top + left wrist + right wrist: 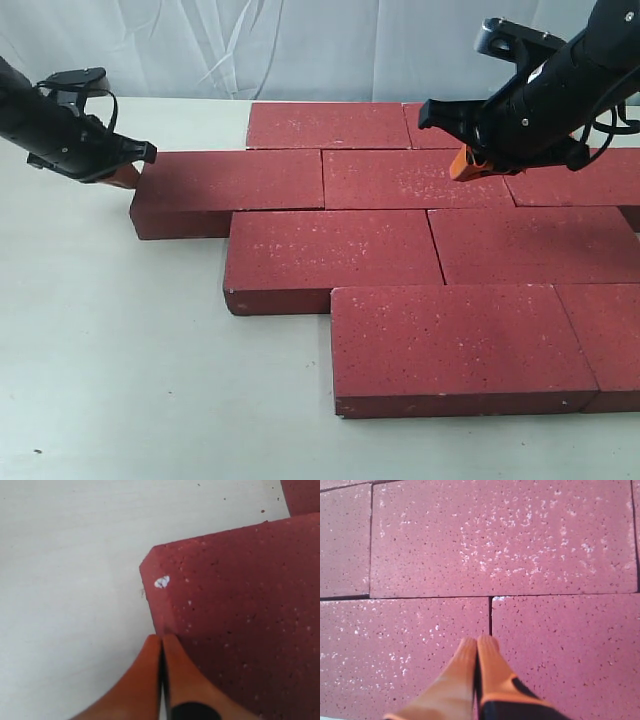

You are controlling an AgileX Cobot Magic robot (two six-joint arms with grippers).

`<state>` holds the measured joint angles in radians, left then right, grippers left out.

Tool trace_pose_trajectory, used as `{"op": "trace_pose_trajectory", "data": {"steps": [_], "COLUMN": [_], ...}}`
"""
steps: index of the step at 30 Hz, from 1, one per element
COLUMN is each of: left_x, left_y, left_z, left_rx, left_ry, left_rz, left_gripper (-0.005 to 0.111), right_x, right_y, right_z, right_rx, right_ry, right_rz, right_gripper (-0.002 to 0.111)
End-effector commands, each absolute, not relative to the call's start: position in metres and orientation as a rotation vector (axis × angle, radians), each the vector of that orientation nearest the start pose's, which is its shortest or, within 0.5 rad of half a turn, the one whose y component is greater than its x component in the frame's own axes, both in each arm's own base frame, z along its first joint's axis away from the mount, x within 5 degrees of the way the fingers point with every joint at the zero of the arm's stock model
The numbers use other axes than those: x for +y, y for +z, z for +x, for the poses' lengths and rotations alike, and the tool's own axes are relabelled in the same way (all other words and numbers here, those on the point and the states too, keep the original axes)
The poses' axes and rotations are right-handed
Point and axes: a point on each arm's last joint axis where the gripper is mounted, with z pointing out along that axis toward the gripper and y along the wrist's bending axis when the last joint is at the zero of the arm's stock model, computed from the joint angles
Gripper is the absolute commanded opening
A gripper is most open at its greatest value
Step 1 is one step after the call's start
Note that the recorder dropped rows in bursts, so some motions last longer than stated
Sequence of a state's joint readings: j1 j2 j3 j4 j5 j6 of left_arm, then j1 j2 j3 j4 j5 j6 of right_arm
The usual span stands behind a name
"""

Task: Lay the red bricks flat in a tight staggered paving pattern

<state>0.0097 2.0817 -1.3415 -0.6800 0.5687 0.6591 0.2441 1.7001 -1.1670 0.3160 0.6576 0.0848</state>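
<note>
Several dark-red bricks (335, 250) lie flat on the table in staggered rows, edges close together. The leftmost brick (230, 185) of the second row sticks out to the left. My left gripper (128, 175) is shut and empty, its orange tips against that brick's left end, at its corner (160, 587) in the left wrist view. My right gripper (468, 168) is shut and empty, well above the second row's middle brick (410, 178). In the right wrist view its fingertips (479, 642) hover above the bricks, near the seam between two bricks, with another brick (505, 535) beyond.
The pale table (110, 350) stretches bare to the left and front of the bricks. A white curtain (250, 45) hangs behind. The front brick (455, 345) lies near the table's front, and bricks run off the right edge.
</note>
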Motion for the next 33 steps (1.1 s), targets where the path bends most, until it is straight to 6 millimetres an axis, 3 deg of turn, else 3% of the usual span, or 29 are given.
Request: {"op": "trace_pose_trajectory", "data": {"steps": [1, 10, 21, 33], "left_x": [-0.017, 0.020, 0.009, -0.001], "left_y": [0.141, 0.175, 0.216, 0.253], "left_z": [0.420, 0.412, 0.385, 0.333], "left_rx": [2.661, 2.638, 2.691, 2.623], "left_ry": [-0.448, -0.422, -0.562, -0.524], "left_rz": [0.150, 0.034, 0.107, 0.041], "left_gripper": [0.000, 0.000, 0.000, 0.000], "right_x": [0.101, 0.101, 0.100, 0.096], "right_y": [0.233, 0.233, 0.233, 0.228], "right_z": [0.339, 0.339, 0.339, 0.331], "right_rx": [2.677, 2.677, 2.676, 2.784], "right_ry": [0.439, 0.438, 0.419, 0.341], "right_rz": [0.059, 0.057, 0.014, -0.086], "right_gripper": [-0.001, -0.001, -0.001, -0.001]}}
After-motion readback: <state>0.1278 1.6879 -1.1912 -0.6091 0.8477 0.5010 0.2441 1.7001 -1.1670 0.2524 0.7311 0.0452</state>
